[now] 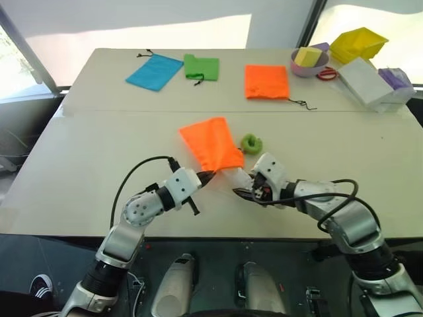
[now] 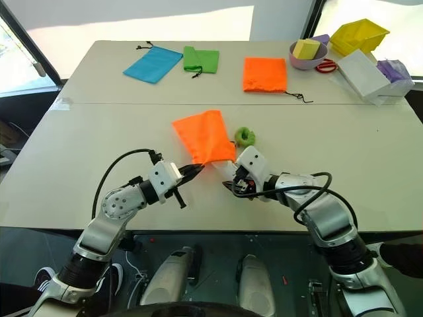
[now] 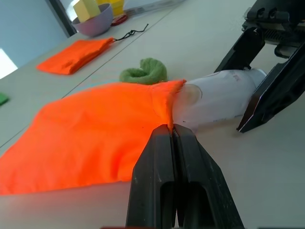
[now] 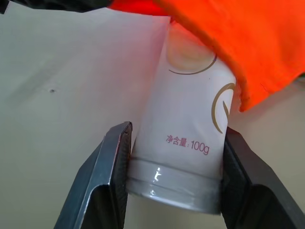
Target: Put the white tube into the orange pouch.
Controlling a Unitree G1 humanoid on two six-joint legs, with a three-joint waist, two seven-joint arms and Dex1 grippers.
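Pale and wide, the bench (image 1: 79, 178) carries a row of things along its far edge: a blue pouch (image 1: 154, 71), a green pouch (image 1: 201, 67), a smaller orange pouch (image 1: 266, 81), a purple bowl (image 1: 309, 63) and a yellow bin (image 1: 357, 43) toward the far right corner. Nearer the front edge, about mid-bench, lies the orange pouch (image 1: 211, 143), its lime-green ring (image 1: 251, 142) just beside its right side. The left claw (image 3: 172, 133) is pressed together on the hem of the pouch mouth, pinching the fabric. The right claw (image 4: 174, 162) is clamped across the cap end of the white tube (image 4: 190, 138), a finger on each side, and the tube's far end sits under the orange hem, so insertion looks begun but far from finished. To do this step well, the left claw should probably keep the hem lifted and taut so the mouth does not fold shut, while the right drives the tube along its own length, straight into the opening rather than across it. The likely snag is the fabric bunching ahead of the tube, or the whole pouch sliding away; a slow push with the hem held firm should prevent both. Release seems wise only once most of the tube is inside.
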